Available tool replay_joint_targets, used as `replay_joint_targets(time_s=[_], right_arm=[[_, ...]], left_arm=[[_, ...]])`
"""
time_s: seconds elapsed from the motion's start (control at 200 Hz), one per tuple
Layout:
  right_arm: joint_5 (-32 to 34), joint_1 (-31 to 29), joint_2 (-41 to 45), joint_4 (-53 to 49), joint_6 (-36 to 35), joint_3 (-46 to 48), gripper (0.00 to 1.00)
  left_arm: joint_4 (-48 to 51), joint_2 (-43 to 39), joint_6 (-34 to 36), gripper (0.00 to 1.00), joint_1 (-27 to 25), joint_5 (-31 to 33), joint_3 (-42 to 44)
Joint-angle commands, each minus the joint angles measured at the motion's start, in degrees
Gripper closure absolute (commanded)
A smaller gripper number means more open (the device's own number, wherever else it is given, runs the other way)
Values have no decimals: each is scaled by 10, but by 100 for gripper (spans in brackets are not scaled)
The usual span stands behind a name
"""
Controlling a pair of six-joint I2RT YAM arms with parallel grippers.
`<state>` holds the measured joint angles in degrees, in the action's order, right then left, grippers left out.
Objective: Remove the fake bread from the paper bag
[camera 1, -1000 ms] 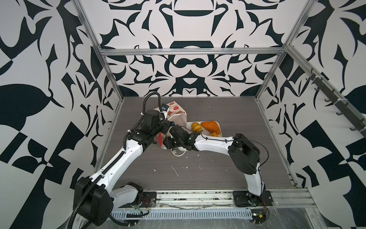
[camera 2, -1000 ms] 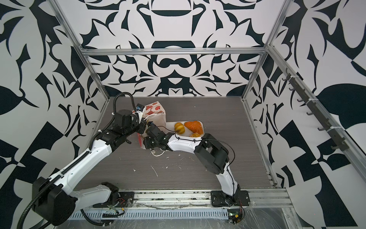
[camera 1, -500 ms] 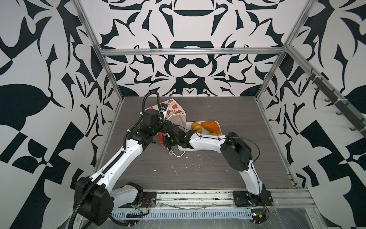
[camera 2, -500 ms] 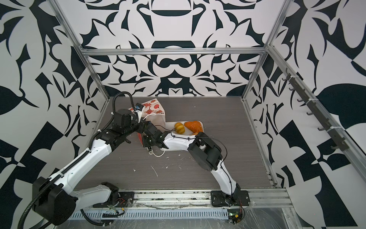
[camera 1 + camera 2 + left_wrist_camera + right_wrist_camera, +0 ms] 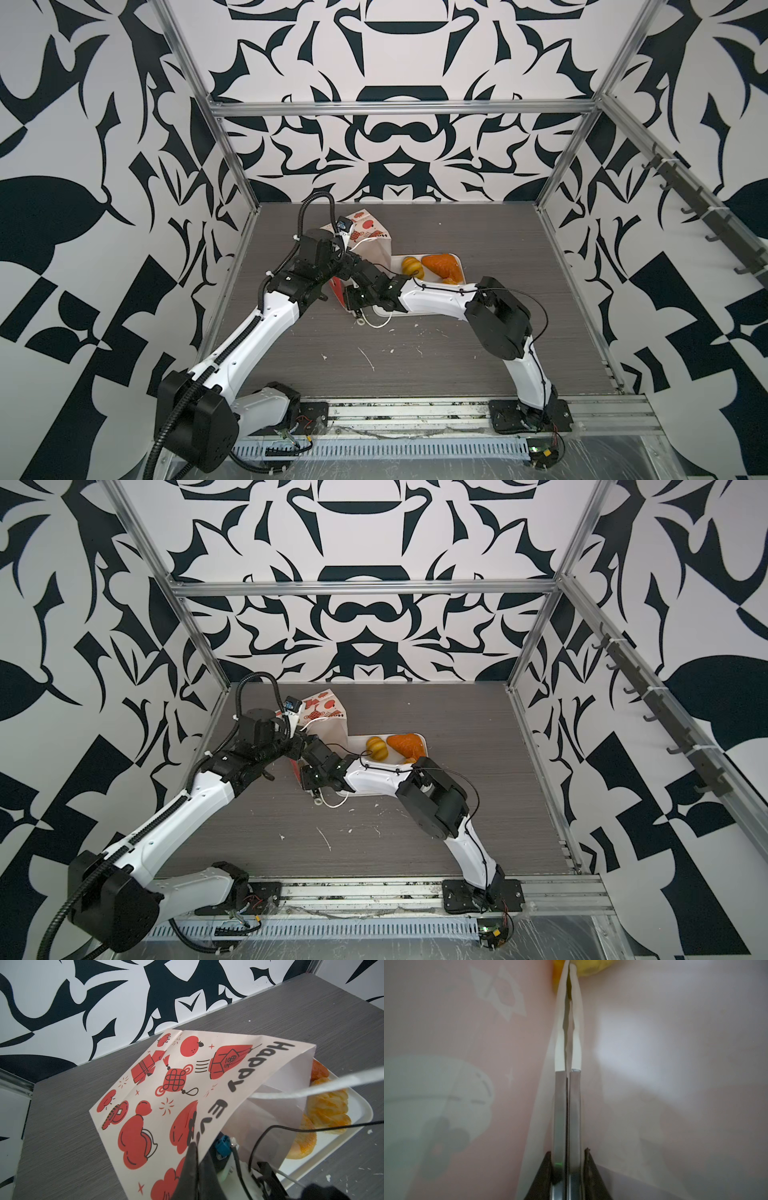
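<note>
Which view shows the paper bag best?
Left wrist: the paper bag shows its printed face large and sharp. Both top views show it small, partly behind the arms. Right wrist sees only its blurred inside.

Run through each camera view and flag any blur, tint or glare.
Right wrist view: inside the paper bag, light filtering pink through its walls, print showing as pale ghosts, yellow fake bread by the right gripper blurred. Left wrist view: bag print sharp, string handle a soft white streak, left gripper dark and unfocused. Both top views: evenly lit, sharp.
</note>
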<state>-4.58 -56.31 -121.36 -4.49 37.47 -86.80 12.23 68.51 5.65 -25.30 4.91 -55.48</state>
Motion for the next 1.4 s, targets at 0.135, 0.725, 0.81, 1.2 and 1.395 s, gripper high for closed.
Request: replay_joint_targets(time_s=[0.135, 0.725, 0.81, 1.2, 1.395], right_arm=[[16, 11, 99, 10, -16, 48, 100], [-200, 89, 184, 146, 87, 175, 100], [-237, 104, 195, 185, 110, 196, 100], [-369, 156, 243, 359, 207, 295, 100], [-427, 170, 237, 460, 270, 338, 100]], left_arm=[[-19, -8, 7, 100, 7, -9, -3], [-19, 1, 17, 100, 8, -2, 1], [-19, 2, 17, 100, 7, -3, 1], [-22, -1, 18, 100, 7, 0, 1], [-24, -1, 20, 100, 7, 6, 1]])
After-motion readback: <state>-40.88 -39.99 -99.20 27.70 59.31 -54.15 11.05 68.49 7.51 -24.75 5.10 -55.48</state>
